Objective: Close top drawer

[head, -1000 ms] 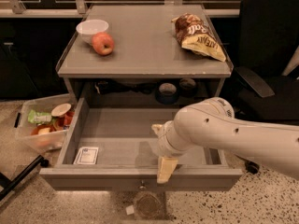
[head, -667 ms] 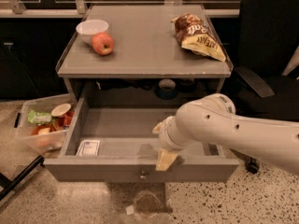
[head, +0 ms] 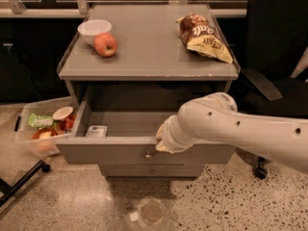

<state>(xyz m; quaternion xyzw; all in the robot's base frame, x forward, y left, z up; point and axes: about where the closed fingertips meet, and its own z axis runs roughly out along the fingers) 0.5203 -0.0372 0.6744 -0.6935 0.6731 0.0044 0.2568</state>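
The top drawer [head: 110,152] is a wide grey drawer with a small round metal knob [head: 148,155] on its front. It stands partly open under the cabinet top, with a small white card [head: 96,131] inside at the left. My gripper [head: 162,142] is at the drawer's front rim, just right of the knob, at the end of my white arm [head: 240,129]. The arm hides the right half of the drawer.
On the cabinet top [head: 149,47] are a white bowl [head: 94,29], a red apple [head: 106,44] and a chip bag [head: 204,36]. A lower drawer [head: 151,170] is below. A clear bin of food [head: 43,129] stands left, a black chair [head: 274,57] right.
The top drawer has slid inward, less of its inside shows now. My gripper has moved with its front edge toward the cabinet.
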